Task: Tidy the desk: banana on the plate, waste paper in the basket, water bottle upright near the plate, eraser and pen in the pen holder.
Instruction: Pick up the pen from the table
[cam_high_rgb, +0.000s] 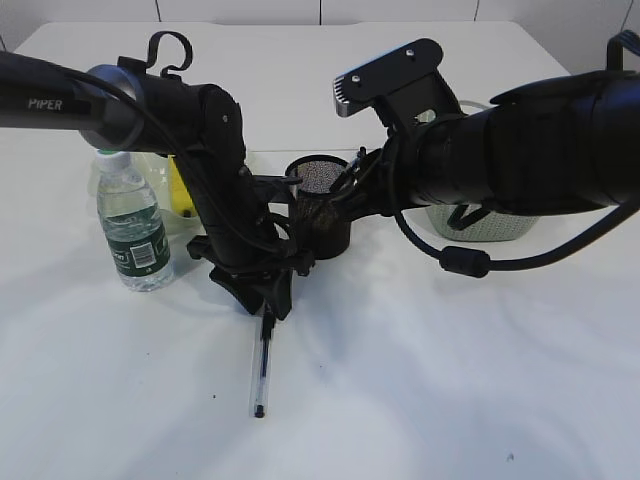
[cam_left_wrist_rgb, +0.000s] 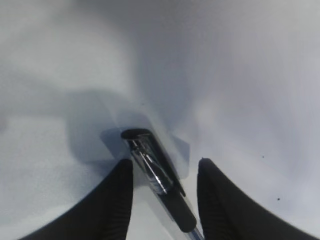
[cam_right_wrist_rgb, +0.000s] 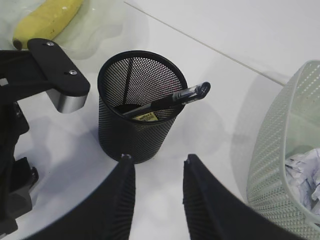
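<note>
Left arm reached in low, wrist bent down; left gripper (cam_left_wrist_rgb: 165, 187) near desk centre, jaws parted. Right arm crossed toward the middle, right gripper (cam_right_wrist_rgb: 156, 192) angled downward, jaws parted, empty.

Open desk (cam_high_rgb: 450, 380) lay all round the loose pen (cam_high_rgb: 262, 370), while the bottle (cam_high_rgb: 132, 232), pen holder (cam_high_rgb: 322, 205) and basket (cam_high_rgb: 480, 222) crowded the far side behind both arms.

Arms hide plate (cam_high_rgb: 150, 165), basket (cam_high_rgb: 500, 228) partly.
</note>
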